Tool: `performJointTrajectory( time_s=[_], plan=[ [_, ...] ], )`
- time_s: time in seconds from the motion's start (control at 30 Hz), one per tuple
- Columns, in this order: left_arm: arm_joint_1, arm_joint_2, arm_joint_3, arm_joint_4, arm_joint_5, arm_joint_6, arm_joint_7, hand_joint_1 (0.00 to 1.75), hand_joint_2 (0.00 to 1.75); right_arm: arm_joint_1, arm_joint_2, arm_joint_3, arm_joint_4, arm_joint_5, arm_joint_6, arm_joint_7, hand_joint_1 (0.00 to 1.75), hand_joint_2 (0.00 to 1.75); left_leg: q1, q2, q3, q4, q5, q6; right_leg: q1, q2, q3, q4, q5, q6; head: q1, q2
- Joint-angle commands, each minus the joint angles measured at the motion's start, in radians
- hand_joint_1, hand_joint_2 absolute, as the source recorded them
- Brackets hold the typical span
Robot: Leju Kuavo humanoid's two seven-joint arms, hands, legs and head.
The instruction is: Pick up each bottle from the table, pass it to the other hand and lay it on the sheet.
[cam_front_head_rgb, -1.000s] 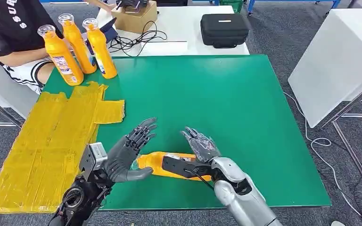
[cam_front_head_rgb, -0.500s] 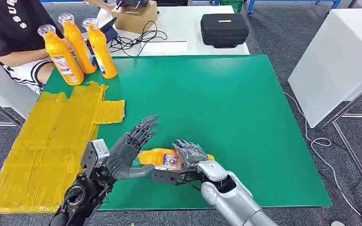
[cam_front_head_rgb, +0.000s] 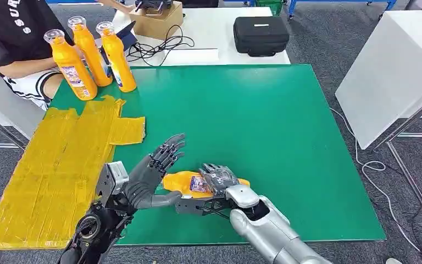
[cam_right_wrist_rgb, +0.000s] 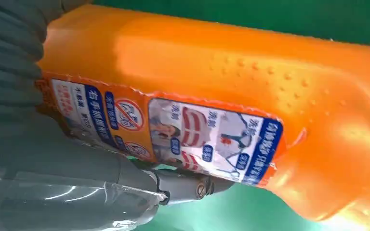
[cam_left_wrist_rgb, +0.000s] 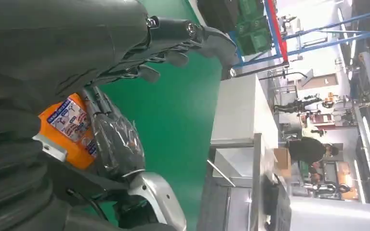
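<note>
Head view: the orange bottle lies on its side near the front edge of the green table, under the open right hand, whose fingers are laid nearly straight over its labelled middle. The left hand stands just beside the bottle's free end with fingers spread and nothing in it; its thumb lies at or under that end, and contact cannot be confirmed. The yellow sheet lies to the left, nothing on it. Three more bottles stand upright at the far left corner, beside a seated person.

Left wrist view: the left hand's fingers arch open above the bottle's label; the right hand's dark fingers cover the body beside it.

Right wrist view: the bottle is close up, glossy plastic with a dimpled patch and a paper label. Judgement: rigid, smooth and likely slippery; weight unknown. The left hand should take the exposed body clear of the right fingers, preferably on the textured zone or the label.
</note>
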Motion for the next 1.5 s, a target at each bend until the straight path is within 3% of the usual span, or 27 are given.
performJointTrajectory(
  time_s=[0.03, 0.5, 0.87, 1.5],
  plan=[
    [-0.028, -0.022, 0.004, 0.06, -0.009, -0.004, 0.016, 0.0, 1.75, -0.036, -0.001, 0.089, 0.186, 0.054, 0.03, 0.032, 0.0, 1.75, 0.0, -0.001, 0.004, -0.002, 0.0, 0.0, 0.0, -0.002, 0.004, -0.002, 0.0, 0.001, 0.0, 0.0],
    [-0.017, -0.022, 0.015, 0.052, -0.01, 0.003, 0.024, 0.0, 1.75, -0.017, -0.031, 0.1, 0.103, 0.08, 0.035, 0.048, 0.0, 1.75, 0.001, 0.001, 0.01, -0.002, 0.001, 0.0, 0.0, -0.003, 0.01, -0.003, 0.001, 0.001, 0.0, 0.0],
    [0.026, -0.008, 0.038, 0.03, -0.009, 0.025, 0.029, 0.0, 1.75, 0.09, -0.141, 0.074, -0.236, 0.138, 0.059, 0.084, 0.0, 1.75, 0.0, -0.002, 0.009, -0.002, 0.0, 0.0, 0.0, -0.004, 0.01, -0.003, 0.0, 0.001, 0.0, 0.0],
    [0.036, -0.016, 0.06, 0.038, -0.014, 0.022, 0.031, 0.0, 1.75, 0.166, -0.169, -0.013, -0.336, 0.178, 0.065, 0.105, 0.0, 1.75, 0.0, -0.002, 0.003, -0.001, 0.0, -0.001, 0.0, -0.003, 0.005, -0.002, 0.0, 0.001, 0.0, 0.0]
  ],
)
